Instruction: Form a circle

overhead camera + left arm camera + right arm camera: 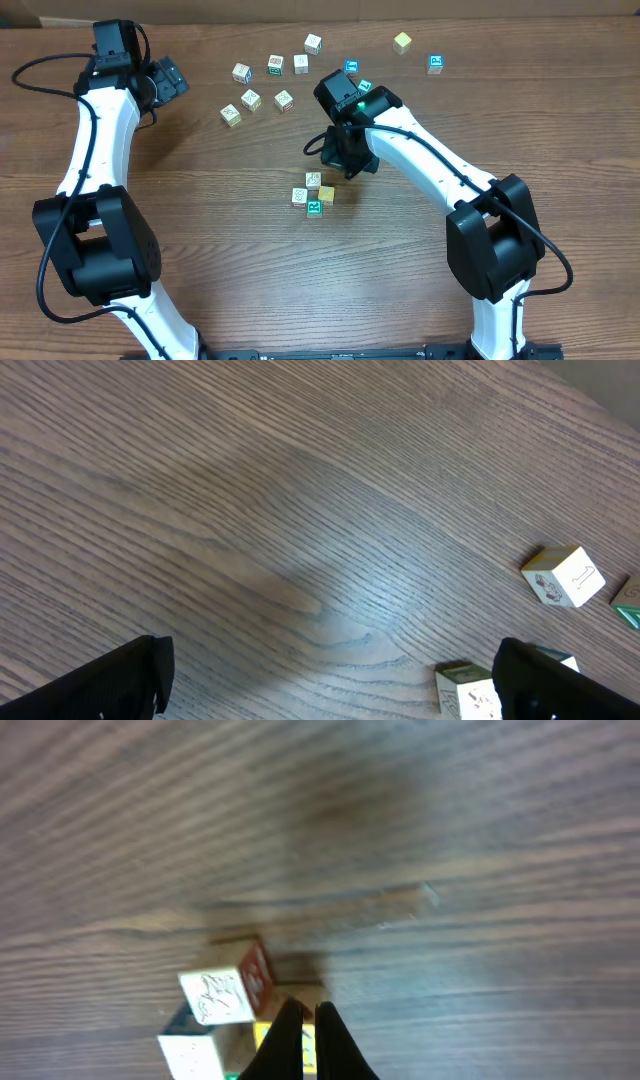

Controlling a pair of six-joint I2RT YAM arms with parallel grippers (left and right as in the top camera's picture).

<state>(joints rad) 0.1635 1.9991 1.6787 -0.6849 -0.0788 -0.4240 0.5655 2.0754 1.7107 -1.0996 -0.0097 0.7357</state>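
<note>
The circle (313,193) is a tight clump of small picture cubes at mid-table: a red-marked white one (313,179), a whitish one (299,196), a yellow one (326,194) and a teal-marked one (314,208). My right gripper (343,170) hangs just up-right of the clump. In the right wrist view it (308,1010) is shut with nothing held, its tips over the yellow cube (262,1037), beside the red-sided cube (225,992) and the whitish cube (190,1055). My left gripper (172,77) is far away at upper left; its jaws (335,682) are open over bare wood.
Several loose cubes lie scattered across the far side of the table, from a tan one (230,115) to a yellow-green one (402,41) and a blue one (435,64). In the left wrist view a white cube (563,575) and another (468,690) lie near the right finger (560,685).
</note>
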